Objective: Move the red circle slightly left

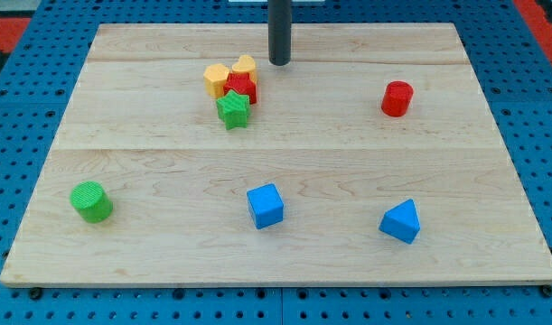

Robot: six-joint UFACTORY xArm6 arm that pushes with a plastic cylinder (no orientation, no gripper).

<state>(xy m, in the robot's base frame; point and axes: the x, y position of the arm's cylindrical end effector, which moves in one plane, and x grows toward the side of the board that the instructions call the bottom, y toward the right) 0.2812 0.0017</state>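
My tip (280,61) sits near the board's (167,153) top edge, bare, touching no block. Red circle (397,98) is well off to its right and a bit lower, standing alone. Just left and below the tip there's a tight cluster: two yellow blocks (216,78) (245,66), a hexagon and a heart, a red block (241,88), and a green star (232,109). Way below: green circle (92,201), blue cube (266,206), blue triangle (401,221).

Rod: dark, straight, upright, entering from the top edge of the frame, just left of centre.
My tip (280,62): lower end of the rod, in the upper centre of the frame.
Arm: out of frame above.
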